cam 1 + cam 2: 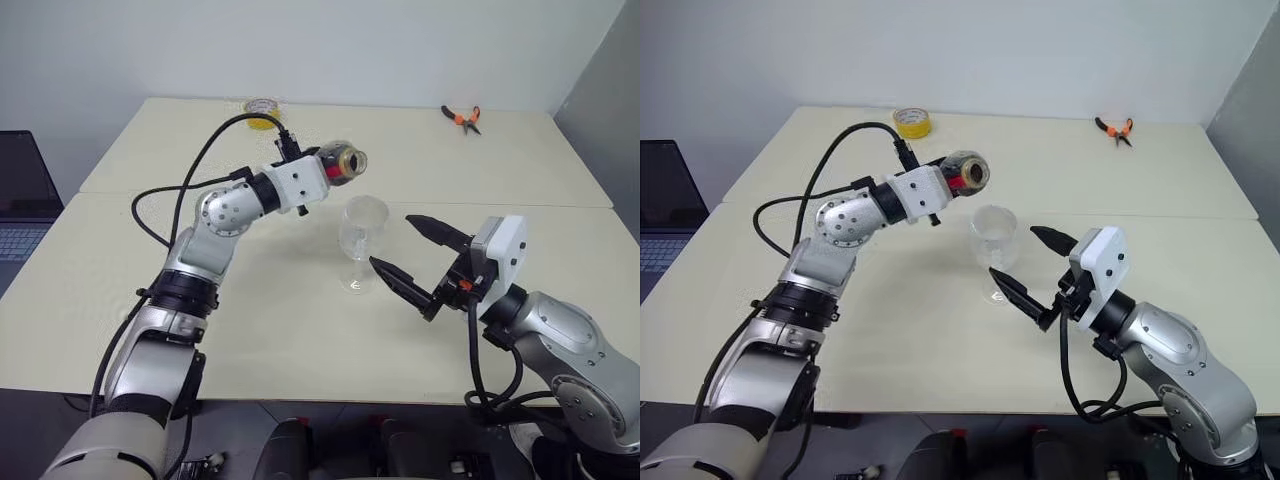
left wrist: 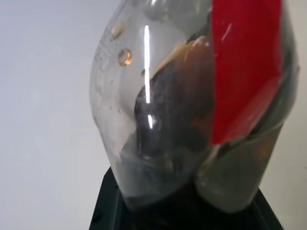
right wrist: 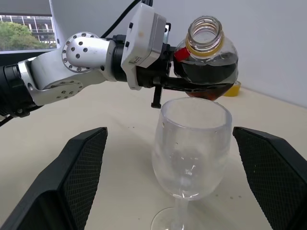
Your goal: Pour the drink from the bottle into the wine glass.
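My left gripper (image 1: pixel 322 175) is shut on the bottle (image 1: pixel 345 163), a squat clear bottle with a red neck label. The bottle lies tipped on its side in the air. Its open mouth, ringed in yellow, faces the right wrist camera. The dark brown drink (image 3: pixel 211 74) sits in its lower belly. The wine glass (image 1: pixel 361 240) stands upright on the table just below and in front of the bottle, and its bowl (image 3: pixel 192 143) looks empty. My right gripper (image 1: pixel 390 240) is open, with the glass just beyond its two fingertips and neither touching it.
A yellow tape roll (image 1: pixel 262 112) lies at the table's far edge, and orange-handled pliers (image 1: pixel 462 117) lie at the far right. A laptop (image 1: pixel 20 200) sits off the table's left side. A seam (image 1: pixel 500 203) runs across between the two tabletops.
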